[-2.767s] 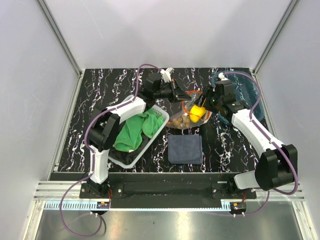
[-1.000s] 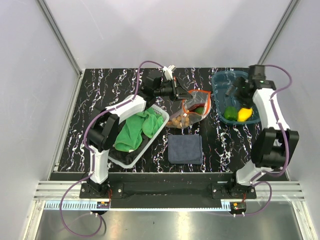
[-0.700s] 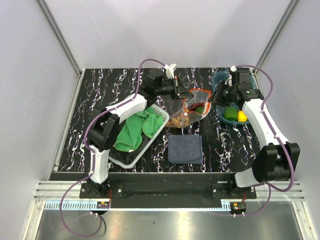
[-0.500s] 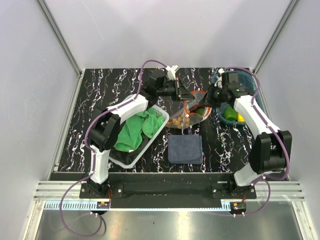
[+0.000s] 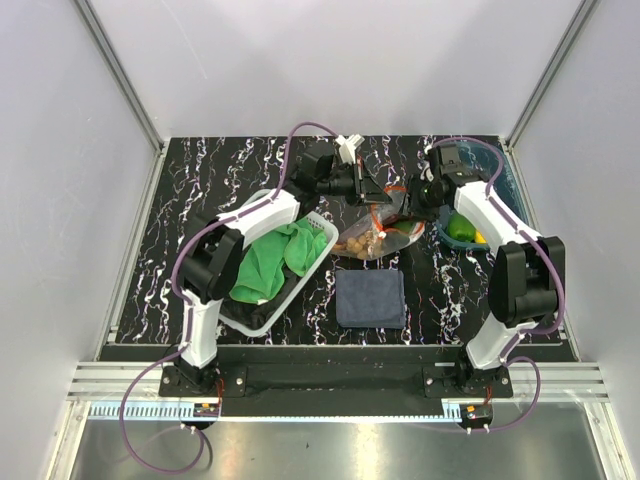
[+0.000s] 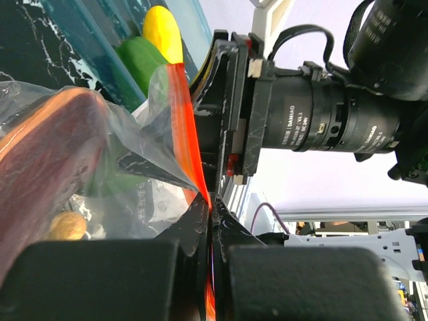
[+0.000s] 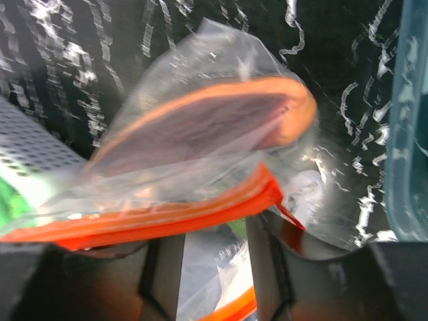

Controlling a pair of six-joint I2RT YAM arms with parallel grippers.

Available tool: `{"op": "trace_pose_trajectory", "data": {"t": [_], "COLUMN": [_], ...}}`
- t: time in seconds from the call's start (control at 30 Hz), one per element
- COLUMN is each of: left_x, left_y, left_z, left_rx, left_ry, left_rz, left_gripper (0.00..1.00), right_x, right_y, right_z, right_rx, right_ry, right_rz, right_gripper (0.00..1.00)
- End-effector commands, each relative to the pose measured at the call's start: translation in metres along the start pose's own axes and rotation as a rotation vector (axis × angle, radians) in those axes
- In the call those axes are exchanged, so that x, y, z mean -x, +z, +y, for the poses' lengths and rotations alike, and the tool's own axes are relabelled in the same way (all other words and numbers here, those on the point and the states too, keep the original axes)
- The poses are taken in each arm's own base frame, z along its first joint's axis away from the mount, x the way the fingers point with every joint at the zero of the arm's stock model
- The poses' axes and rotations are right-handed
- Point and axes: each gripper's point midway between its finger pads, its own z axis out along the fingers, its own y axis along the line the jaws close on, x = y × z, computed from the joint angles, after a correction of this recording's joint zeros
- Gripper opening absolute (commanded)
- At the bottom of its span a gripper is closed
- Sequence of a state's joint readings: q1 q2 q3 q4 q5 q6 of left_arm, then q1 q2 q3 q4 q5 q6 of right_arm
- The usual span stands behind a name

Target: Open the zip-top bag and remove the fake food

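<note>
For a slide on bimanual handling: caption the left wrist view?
Left gripper pinching the zip-top bag by its orange-red strip; yellow and green fake food in the blue tray behind.

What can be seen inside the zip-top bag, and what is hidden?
Inside the zip-top bag: a reddish-brown piece with an orange rim and small brown balls. The right tool covers the bag's mouth, so anything there is hidden.

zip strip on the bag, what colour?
Orange-red. The zip strip of the zip-top bag shows best in the right wrist view.
</note>
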State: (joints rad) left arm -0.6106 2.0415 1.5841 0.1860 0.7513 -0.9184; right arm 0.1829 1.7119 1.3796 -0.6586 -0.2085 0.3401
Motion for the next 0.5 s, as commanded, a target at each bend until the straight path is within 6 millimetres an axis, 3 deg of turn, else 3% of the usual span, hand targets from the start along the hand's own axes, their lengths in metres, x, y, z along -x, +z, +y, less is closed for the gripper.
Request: {"op": "trace_pose_trajectory", "data": {"t": [0.0,0.23,0.47], "left_x": [0.009,0.002,-0.007], "left_y": [0.004,0.010,0.017], "left_z": [-0.005,0.007,0.017], "left_rx": [-0.016,-0.002,0.005], "left_ry": [0.031,0.005,-0.013], "left_rz": [-0.022,-0.001,0.021], "left_gripper": [0.00,0.00,0.00], "right_x": [-0.015,-0.039,-0.062], "right_y": [0.005,0.022,0.041], "right_z": [-0.026,-0.032,-0.043], "right_rx": [-0.099,-0.082,-0.091], "right_ry": [-0.049,-0.031,-0.011], "right_rz": [0.026,0.092,0.156], "right_gripper": [0.53,0.65,0.69]}}
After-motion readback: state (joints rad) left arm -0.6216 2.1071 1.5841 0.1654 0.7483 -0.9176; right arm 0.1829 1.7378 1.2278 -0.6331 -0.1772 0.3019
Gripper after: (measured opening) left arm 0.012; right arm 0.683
